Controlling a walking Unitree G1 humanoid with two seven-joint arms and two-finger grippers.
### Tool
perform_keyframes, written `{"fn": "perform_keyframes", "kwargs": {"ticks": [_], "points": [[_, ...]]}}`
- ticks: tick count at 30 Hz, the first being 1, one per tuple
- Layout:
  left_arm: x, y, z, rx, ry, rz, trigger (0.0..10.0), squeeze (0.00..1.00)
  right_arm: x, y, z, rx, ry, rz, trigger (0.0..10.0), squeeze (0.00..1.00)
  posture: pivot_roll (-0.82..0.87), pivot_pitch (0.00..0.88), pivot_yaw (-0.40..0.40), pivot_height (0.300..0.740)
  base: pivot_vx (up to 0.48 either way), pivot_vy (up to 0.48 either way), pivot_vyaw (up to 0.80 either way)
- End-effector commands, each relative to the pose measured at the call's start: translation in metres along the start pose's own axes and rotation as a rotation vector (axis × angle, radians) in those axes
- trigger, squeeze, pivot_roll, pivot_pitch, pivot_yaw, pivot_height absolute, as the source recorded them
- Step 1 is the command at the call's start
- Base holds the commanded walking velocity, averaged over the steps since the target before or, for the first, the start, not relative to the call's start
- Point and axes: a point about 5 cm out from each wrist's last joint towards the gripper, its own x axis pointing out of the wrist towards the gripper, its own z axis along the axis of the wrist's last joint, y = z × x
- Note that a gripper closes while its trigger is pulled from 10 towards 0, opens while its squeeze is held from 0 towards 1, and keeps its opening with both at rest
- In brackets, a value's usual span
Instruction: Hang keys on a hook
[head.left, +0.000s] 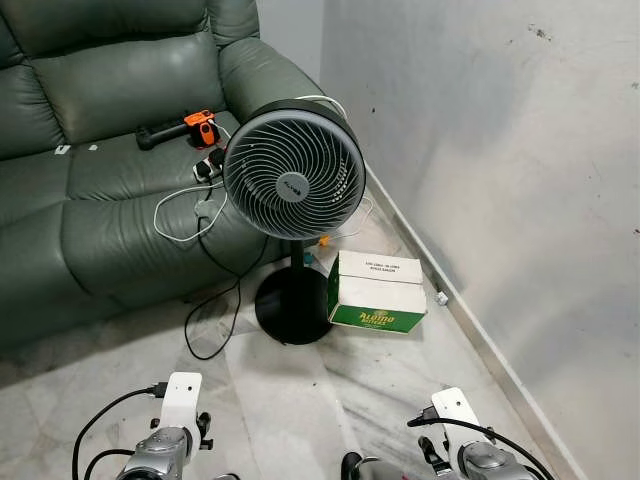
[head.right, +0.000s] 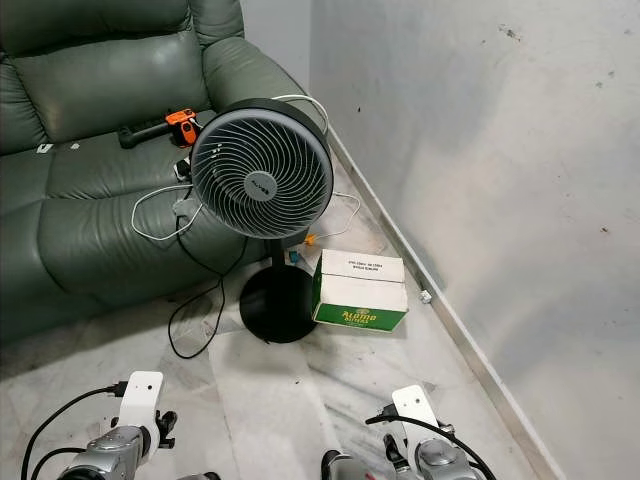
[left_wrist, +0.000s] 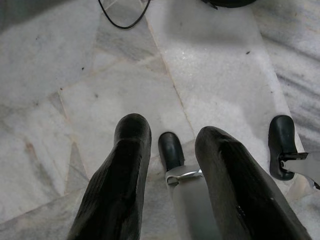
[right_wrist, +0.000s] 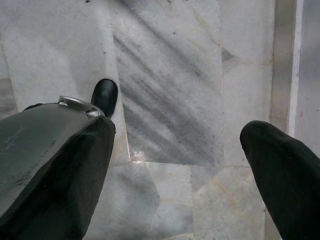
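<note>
Both arms low at bottom edge, idle. Left gripper (left_wrist: 170, 145) fingers apart, nothing between; right gripper (right_wrist: 175, 145) spread wide, empty, over veined marble floor (head.left: 290, 400). Keys, hook: can't spot either yet. Judgement: keys light, hard metal, jangly, slippery; pinch by ring. Ahead: round black pedestal fan (head.left: 293, 172), ribbed grille, disc base; green/white cardboard box (head.left: 378, 291) touching base; green leather sofa (head.left: 70, 190), soft, creased; rough grey wall (head.left: 500, 150).

fan (head.right: 262, 173) on round black base, before green sofa (head.right: 90, 150) | green-white box (head.right: 361, 290) touching base | orange-black tool (head.right: 165, 128) on sofa seat | marble floor (head.right: 260, 400)
</note>
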Motion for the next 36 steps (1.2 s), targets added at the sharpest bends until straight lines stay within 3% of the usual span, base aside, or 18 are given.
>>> {"fn": "perform_keyframes", "kwargs": {"ticks": [1,36], "points": [[-0.001,0.0003,-0.0101,-0.001,0.037,0.003,10.0,0.0,-0.0009,-0.0012,-0.0086,0.003,0.027,-0.001,10.0,0.0,-0.04,0.171,-0.036,0.74,0.0,0.0,0.0],[-0.0009,-0.0014,-0.0104,0.016,0.041,-0.001,10.0,0.0,-0.0011,-0.003,-0.0092,-0.016,0.035,-0.001,10.0,0.0,-0.05,0.173,-0.042,0.74,-0.24,0.0,0.0]]}}
